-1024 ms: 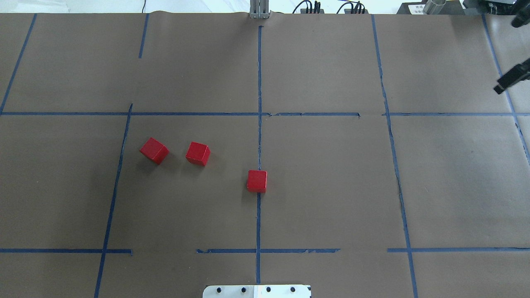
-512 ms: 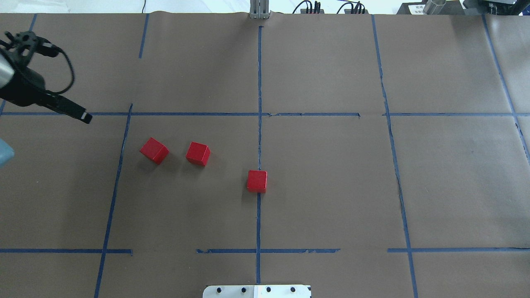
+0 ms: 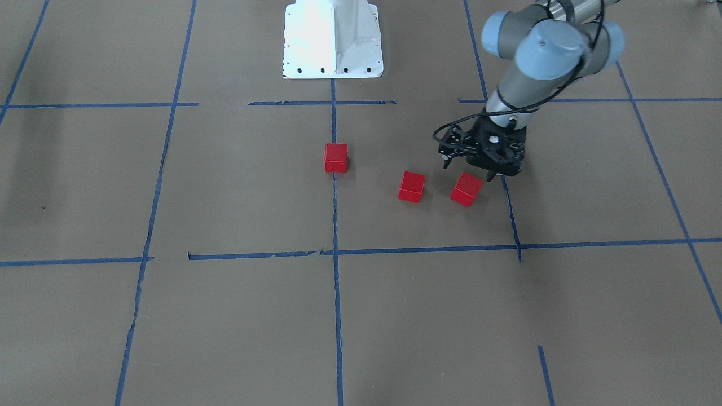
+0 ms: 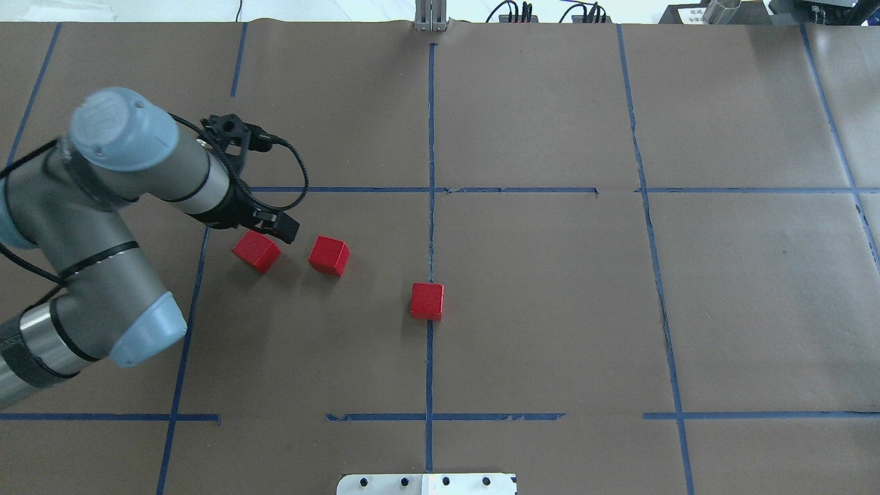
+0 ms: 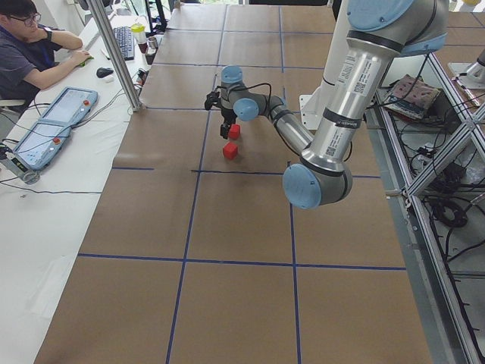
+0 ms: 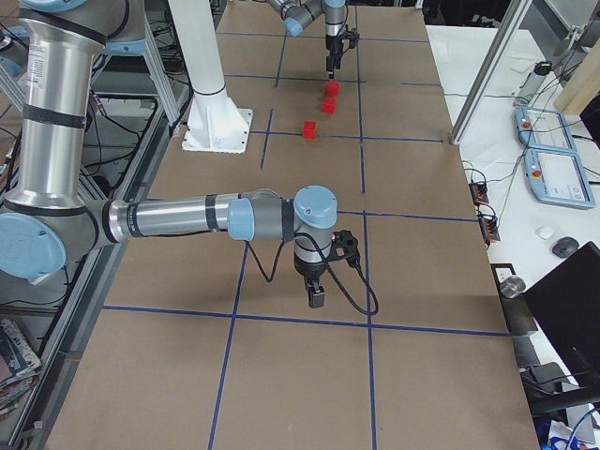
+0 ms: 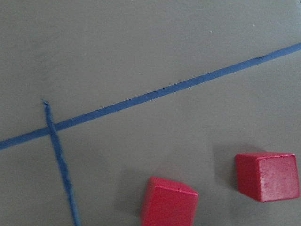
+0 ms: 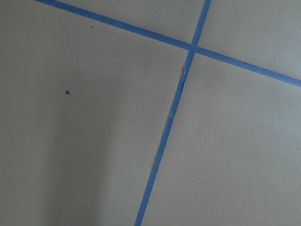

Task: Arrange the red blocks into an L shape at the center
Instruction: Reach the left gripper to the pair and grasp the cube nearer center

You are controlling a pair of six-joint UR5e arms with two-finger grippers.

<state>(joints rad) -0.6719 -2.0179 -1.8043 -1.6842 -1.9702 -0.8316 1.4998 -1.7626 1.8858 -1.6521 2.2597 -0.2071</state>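
Three red blocks lie apart on the brown paper: the left one [image 4: 256,250], the middle one [image 4: 328,255], and one [image 4: 427,301] on the vertical blue tape line in the center cell [image 4: 522,302]. They also show in the front view [image 3: 466,189] [image 3: 412,186] [image 3: 335,157]. My left gripper [image 4: 285,230] [image 3: 488,176] hovers just behind the left block, points down, is open and holds nothing. Its wrist view shows two blocks [image 7: 169,202] [image 7: 268,175] below. My right gripper [image 6: 317,300] hangs low over bare paper far on the right; I cannot tell whether it is open.
The white robot base [image 3: 333,39] stands at the near table edge in front of the center cell. A metal post [image 4: 431,17] stands at the far edge. An operator [image 5: 30,45] sits at a side desk with pendants. Blue tape lines [image 8: 164,132] grid the paper.
My left arm has swung in from the left edge to just behind the left block. My right gripper has left the overhead view's top right corner. The blocks have not moved.
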